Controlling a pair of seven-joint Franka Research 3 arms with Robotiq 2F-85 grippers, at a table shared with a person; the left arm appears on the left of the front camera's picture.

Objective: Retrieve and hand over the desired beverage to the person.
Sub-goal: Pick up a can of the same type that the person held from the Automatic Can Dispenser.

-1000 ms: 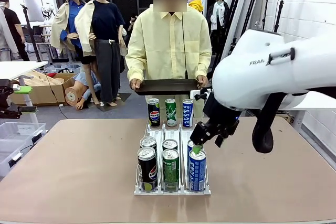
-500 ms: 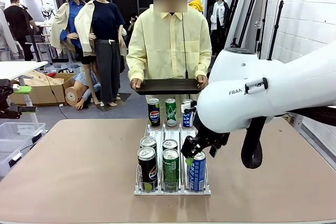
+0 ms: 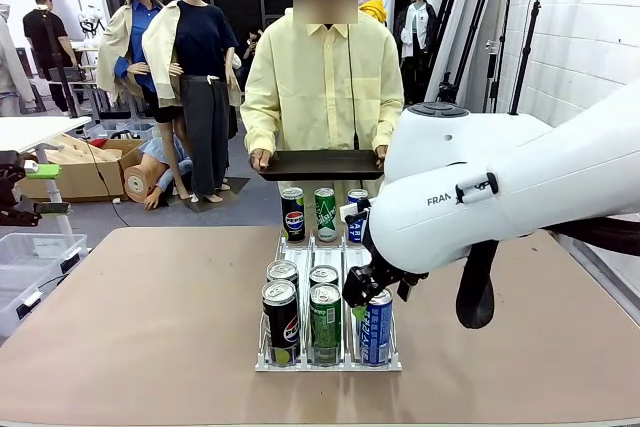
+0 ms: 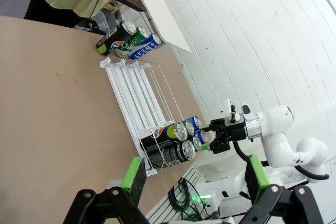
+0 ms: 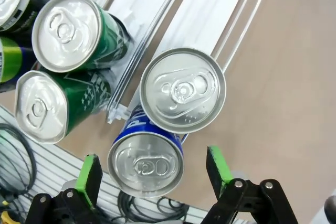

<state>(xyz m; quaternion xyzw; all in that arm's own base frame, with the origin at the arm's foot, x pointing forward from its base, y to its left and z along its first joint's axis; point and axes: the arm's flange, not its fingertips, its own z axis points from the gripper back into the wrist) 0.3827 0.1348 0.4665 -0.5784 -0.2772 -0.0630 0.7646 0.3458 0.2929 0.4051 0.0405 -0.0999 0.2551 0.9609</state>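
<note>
Blue and upright at the near end of the rack's (image 3: 330,365) right-hand lane, the front Pocari Sweat can (image 3: 377,327) seems to be the drink being fetched. Its long axis is vertical, in line with the downward-pointing fingers of the right gripper (image 3: 360,302). In the right wrist view its lid lies between the two green pads, a shade toward 9 o'clock of their middle, and the jaws stand wide apart with nothing held. A second blue can (image 5: 182,90) stands just beyond it at about 1 o'clock, touching or nearly so. A straight descent should therefore take the front one alone.

The left gripper (image 4: 194,179) is also spread and empty, held well apart from the rack, so the right arm is the nearer. The person (image 3: 320,87) waits at 12 o'clock across the worktop (image 3: 150,307), holding a black tray (image 3: 318,163) in both hands.

Against a second ago, the right gripper has moved toward 8 o'clock and come lower over the can. Its jaws are just as wide, and the cans and tray are where they were.
</note>
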